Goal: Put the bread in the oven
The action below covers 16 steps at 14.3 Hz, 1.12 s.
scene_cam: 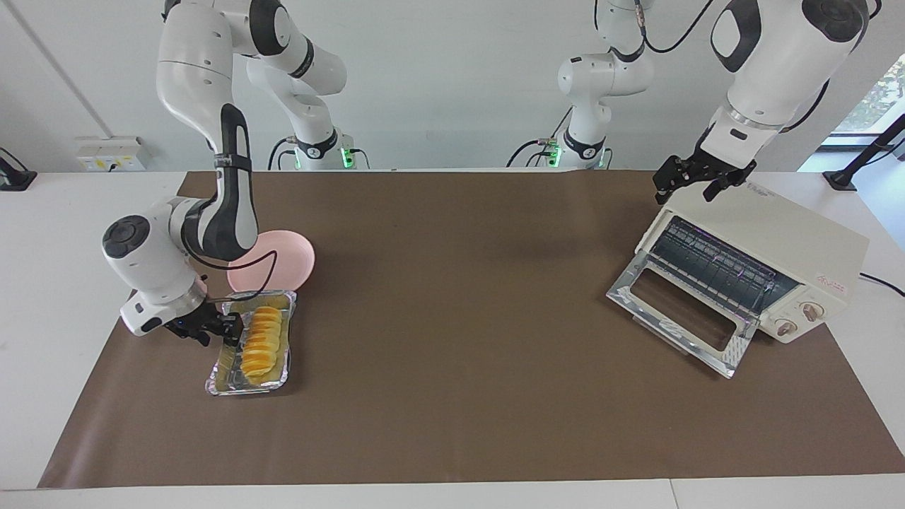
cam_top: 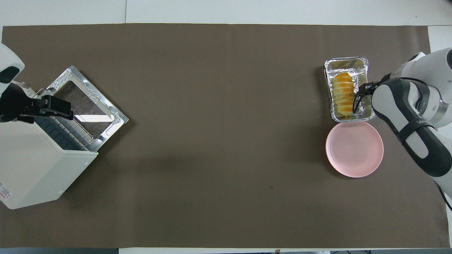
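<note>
The right claw is low over the foil tray, at the right arm's end of the surface. It sits at the side of the bread, right beside it, and it comes down from above. Its fingers are partly open and closing, but I cannot tell if they touch the bread. The bread is long and yellow with ridges across it. It lies flat in the tray, under and beside this claw. From above, the right claw covers the edge of the tray next to the bread. A pink plate touches the tray on the side closer to the robots. It lies just beside this claw and has nothing on it. The left claw is well apart from the bread, at the left arm's end of the surface. It hangs over the top front corner of the oven and waits there. Its fingers are spread wide and hold nothing. The oven is a cream box under that claw. Its shiny glass door is folded down onto the surface, so the wire rack shows inside. From above, the left claw sits over the rack, by the edge of the door. A brown mat covers the surface under all the things.
</note>
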Tool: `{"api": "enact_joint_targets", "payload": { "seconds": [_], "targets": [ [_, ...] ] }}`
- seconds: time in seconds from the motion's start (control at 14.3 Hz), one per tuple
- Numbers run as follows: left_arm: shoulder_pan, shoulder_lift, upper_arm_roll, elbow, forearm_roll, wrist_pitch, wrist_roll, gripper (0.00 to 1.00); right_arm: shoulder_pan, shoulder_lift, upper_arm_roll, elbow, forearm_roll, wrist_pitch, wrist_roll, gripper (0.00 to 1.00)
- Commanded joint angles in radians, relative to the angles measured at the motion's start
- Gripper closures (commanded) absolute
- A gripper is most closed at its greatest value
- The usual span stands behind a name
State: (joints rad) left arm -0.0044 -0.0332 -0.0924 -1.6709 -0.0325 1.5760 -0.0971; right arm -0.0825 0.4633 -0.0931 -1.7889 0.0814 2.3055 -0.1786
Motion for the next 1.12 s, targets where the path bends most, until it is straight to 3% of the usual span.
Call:
{"api": "enact_joint_targets", "payload": {
  "seconds": [0.0,0.49,0.84,1.05],
  "targets": [
    [0.012,-0.014,-0.006,-0.004,-0.010,-0.005,-0.006,0.00,-0.006,-0.022,0.006,-0.023,0.026,-0.004,-0.038,1.00],
    [0.012,-0.014,-0.006,-0.004,-0.010,-0.005,-0.006,0.00,0.007,-0.048,0.019,0.049,0.024,-0.122,-0.030,1.00],
    [0.006,-0.014,-0.006,-0.004,-0.010,-0.005,-0.006,0.00,0.013,-0.068,0.119,0.108,0.024,-0.139,0.000,1.00],
    [0.012,-0.014,-0.006,-0.004,-0.010,-0.005,-0.006,0.00,0.111,-0.066,0.128,0.121,0.024,-0.118,0.078,1.00]
  ]
}}
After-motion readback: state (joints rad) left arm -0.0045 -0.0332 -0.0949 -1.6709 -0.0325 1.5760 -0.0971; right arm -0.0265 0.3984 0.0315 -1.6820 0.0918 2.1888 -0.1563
